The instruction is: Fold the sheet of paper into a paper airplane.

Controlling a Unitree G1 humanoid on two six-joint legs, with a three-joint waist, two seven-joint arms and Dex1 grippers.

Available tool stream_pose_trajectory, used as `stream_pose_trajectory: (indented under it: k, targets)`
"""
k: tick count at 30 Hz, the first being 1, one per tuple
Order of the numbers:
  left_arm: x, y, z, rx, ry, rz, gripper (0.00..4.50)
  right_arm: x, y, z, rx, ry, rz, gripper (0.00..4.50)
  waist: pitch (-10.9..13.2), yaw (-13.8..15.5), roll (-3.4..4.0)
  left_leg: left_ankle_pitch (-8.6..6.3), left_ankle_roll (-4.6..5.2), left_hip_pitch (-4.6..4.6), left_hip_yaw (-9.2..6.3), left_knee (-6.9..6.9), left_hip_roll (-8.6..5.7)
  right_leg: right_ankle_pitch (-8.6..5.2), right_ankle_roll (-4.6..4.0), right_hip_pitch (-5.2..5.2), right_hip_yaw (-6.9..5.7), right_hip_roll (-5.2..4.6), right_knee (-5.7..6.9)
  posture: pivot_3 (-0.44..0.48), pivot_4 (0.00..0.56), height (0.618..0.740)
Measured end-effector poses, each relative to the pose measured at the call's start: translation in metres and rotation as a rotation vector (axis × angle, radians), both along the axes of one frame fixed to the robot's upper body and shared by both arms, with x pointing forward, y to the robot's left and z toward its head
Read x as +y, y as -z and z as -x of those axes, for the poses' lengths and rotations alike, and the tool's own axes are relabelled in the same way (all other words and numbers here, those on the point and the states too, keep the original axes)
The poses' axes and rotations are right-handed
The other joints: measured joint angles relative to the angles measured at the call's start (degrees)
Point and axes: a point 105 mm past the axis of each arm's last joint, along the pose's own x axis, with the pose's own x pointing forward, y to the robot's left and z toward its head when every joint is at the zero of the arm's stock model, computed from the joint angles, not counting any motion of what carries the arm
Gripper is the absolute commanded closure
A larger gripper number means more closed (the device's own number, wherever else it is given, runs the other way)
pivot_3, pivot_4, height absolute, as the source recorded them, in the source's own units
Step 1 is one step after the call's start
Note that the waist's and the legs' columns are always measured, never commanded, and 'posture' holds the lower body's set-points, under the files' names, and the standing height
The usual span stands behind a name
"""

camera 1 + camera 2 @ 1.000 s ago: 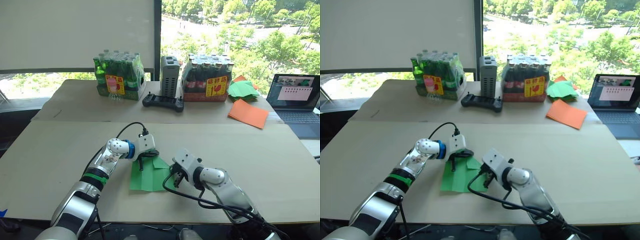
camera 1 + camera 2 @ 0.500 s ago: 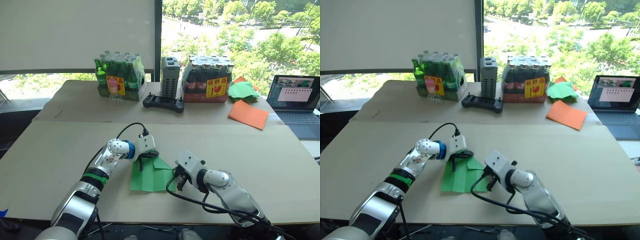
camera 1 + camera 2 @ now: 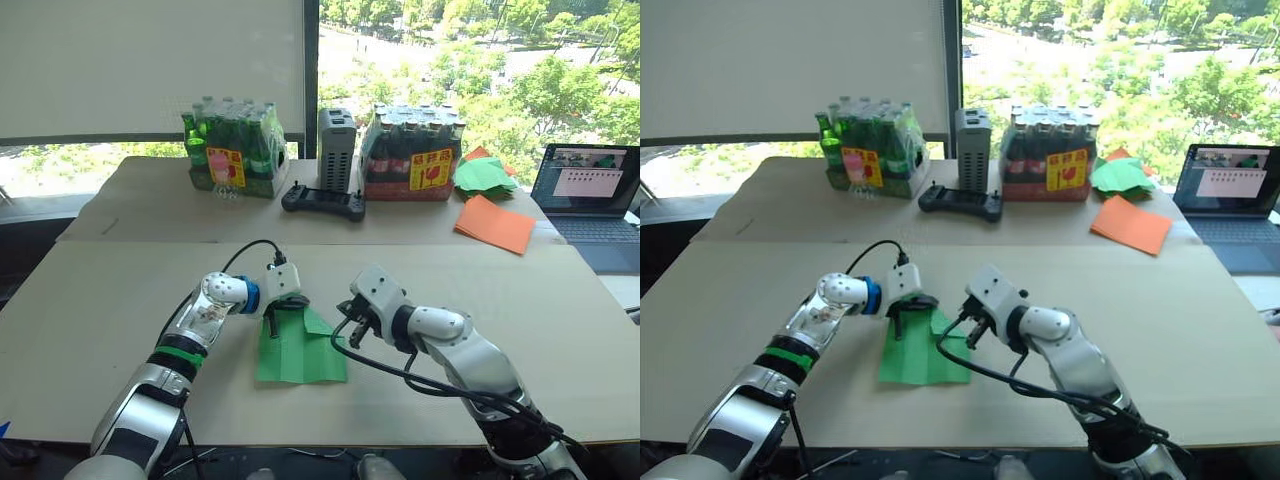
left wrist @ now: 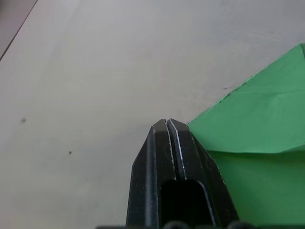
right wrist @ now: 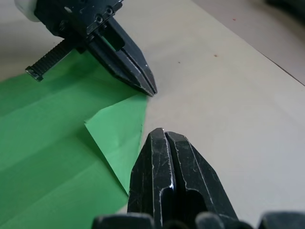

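I see the bright green sheet of paper lying flat on the tan desk (image 3: 110, 320) between my arms — a creased rectangle with one far corner folded into a triangle. My left gripper (image 4: 167, 125), fingers pressed together, touches its far edge. My right gripper (image 5: 164, 136), fingers also together, hovers beside the folded corner.

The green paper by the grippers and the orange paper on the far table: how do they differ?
The green paper lies on the near table between the left gripper and the right gripper; the orange paper lies far off beside the laptop, untouched. The green paper has creases and one corner folded over; the orange paper shows no folds. Both lie flat on tabletops.
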Motion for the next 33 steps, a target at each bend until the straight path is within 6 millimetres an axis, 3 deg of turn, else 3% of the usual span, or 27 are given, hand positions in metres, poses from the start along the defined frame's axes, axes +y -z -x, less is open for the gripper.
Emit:
stream_pose_trajectory:
  k: [4, 9, 12, 16, 20, 30, 33]
  targets:
    - [0.006, -0.024, 0.004, -0.028, -0.035, 0.073, 4.5, 0.018, 0.024, -0.001, 0.045, -0.049, 0.016, 4.45, 0.0, 0.5, 0.03, 0.0, -0.01, -0.09, 0.02, 0.0, -0.05, 0.01, 0.02, 0.02, -0.03, -0.09, -0.17, 0.0, 0.15, 0.74]
    - [0.025, -0.031, 0.01, 0.036, -0.154, 0.196, 4.5, 0.022, 0.038, -0.005, 0.044, -0.072, 0.042, 4.45, 0.2, 0.5, 0.03, 0.0, -0.01, -0.08, 0.02, 0.01, -0.05, 0.01, 0.05, 0.03, -0.03, -0.1, -0.18, 0.0, 0.15, 0.74]
    - [0.049, -0.03, 0.016, 0.106, -0.292, 0.318, 4.5, 0.022, 0.039, -0.005, 0.03, -0.081, 0.045, 4.45, 0.2, 0.0, 0.04, 0.0, -0.01, -0.01, 0.01, 0.0, 0.01, 0.01, 0.04, 0.02, -0.02, -0.05, -0.1, 0.0, 0.15, 0.74]
    - [0.073, -0.011, 0.033, 0.262, -0.436, 0.448, 3.35, 0.022, 0.04, -0.005, 0.023, -0.089, 0.048, 4.5, 0.2, 0.0, 0.04, 0.0, -0.01, 0.0, -0.01, 0.0, 0.01, 0.02, 0.03, 0.03, -0.04, -0.06, -0.05, 0.0, 0.15, 0.74]
    - [0.068, -0.006, 0.047, 0.379, -0.458, 0.567, 2.0, 0.022, 0.041, -0.005, 0.021, -0.094, 0.049, 4.5, 0.2, 0.5, 0.03, 0.01, -0.03, 0.01, 0.0, 0.01, -0.01, 0.02, 0.03, 0.07, -0.04, -0.08, -0.08, 0.0, 0.15, 0.74]
    - [0.043, 0.004, 0.048, 0.442, -0.444, 0.621, 2.0, 0.023, 0.041, -0.004, 0.022, -0.097, 0.048, 4.5, 0.2, 0.4, 0.03, 0.02, -0.04, 0.04, 0.0, 0.01, -0.01, 0.05, -0.02, 0.07, -0.04, -0.07, -0.07, 0.0, 0.15, 0.74]
    - [0.038, 0.009, 0.045, 0.432, -0.438, 0.604, 2.8, 0.024, 0.041, -0.005, 0.022, -0.097, 0.046, 4.5, 0.2, 0.4, 0.03, 0.02, -0.05, 0.04, 0.0, 0.01, -0.01, 0.05, -0.03, 0.07, -0.04, -0.07, -0.08, 0.0, 0.15, 0.74]
